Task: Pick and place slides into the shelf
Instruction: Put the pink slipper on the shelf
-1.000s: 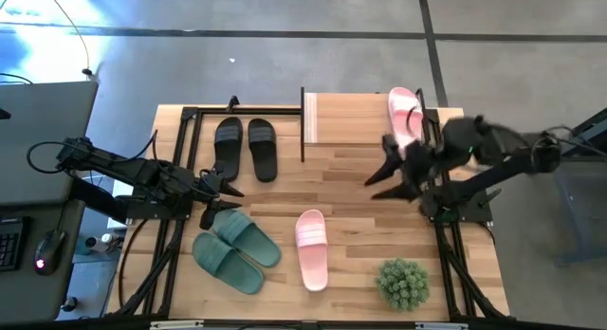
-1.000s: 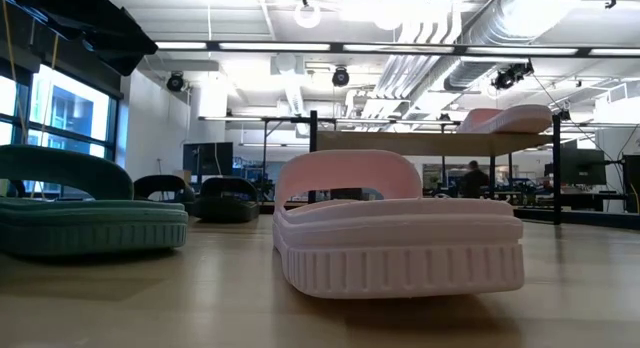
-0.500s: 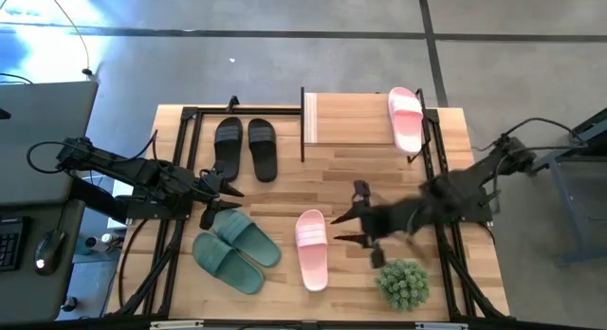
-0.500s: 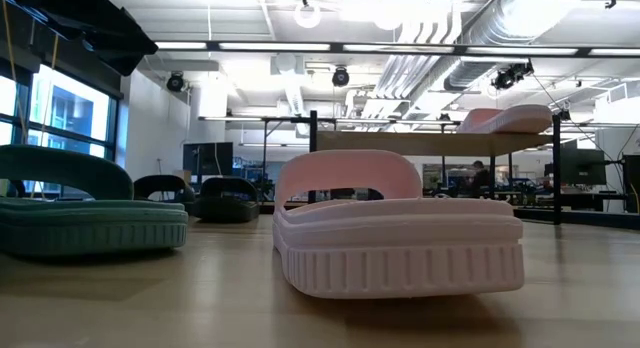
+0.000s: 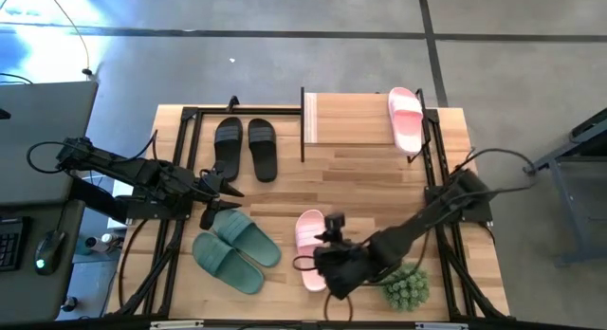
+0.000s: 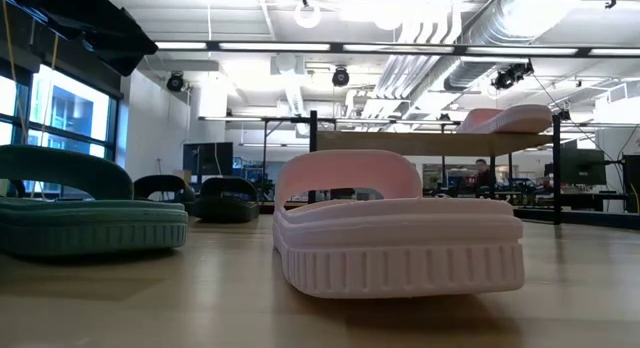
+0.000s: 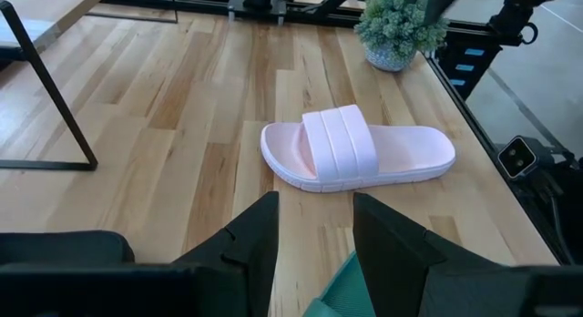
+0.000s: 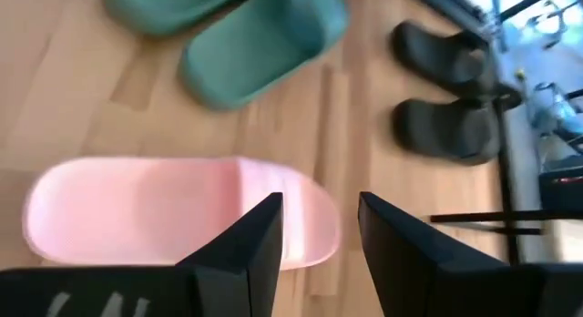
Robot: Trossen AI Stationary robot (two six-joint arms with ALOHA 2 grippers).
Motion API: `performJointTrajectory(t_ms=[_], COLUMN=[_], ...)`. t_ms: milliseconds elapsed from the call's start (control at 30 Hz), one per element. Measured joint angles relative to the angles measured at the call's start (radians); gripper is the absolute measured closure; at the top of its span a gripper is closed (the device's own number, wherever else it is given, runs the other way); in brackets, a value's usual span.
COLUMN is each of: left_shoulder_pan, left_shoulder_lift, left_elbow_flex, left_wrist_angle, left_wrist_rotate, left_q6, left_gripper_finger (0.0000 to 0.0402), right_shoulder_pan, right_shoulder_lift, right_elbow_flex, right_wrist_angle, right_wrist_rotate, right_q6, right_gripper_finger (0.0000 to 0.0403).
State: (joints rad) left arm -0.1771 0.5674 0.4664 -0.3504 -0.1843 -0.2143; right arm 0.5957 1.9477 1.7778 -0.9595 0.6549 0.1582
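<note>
One pink slide (image 5: 406, 119) lies on the shelf (image 5: 346, 119); its mate (image 5: 308, 235) is on the table w/ green (image 5: 235, 249) & black pairs (image 5: 246, 147). Right gripper (image 5: 327, 264), fingers apart & empty, hovers above that mate. Left gripper (image 5: 220, 192), parted, holds nothing.

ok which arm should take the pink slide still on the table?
Right. The right gripper, fingers open, is directly over the pink slide on the table, which shows in its wrist view. The left gripper waits near the green pair, farther off. The other pink slide already lies on the shelf.
</note>
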Motion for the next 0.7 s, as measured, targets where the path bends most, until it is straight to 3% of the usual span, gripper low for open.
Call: performJointTrajectory(t_ms=[200,400,700], left_shoulder_pan=[0.0,0.0,0.0], left_shoulder_lift=[0.0,0.0,0.0], left_elbow_flex=[0.0,0.0,0.0], left_wrist_angle=[0.0,0.0,0.0], left_wrist_rotate=[0.0,0.0,0.0], left_q6=[0.0,0.0,0.0], left_gripper_finger=[0.0275,0.0275,0.0275], right_shoulder_pan=[0.003,0.013,0.013], right_shoulder_lift=[0.14,0.258,0.305], right_elbow_flex=[0.004,0.004,0.004], right_wrist_angle=[-0.002,-0.012,-0.084], right_wrist_rotate=[0.073,0.068,0.116], right_q6=[0.002,0.027,0.127], right_gripper_finger=[0.0268,0.0281,0.0295])
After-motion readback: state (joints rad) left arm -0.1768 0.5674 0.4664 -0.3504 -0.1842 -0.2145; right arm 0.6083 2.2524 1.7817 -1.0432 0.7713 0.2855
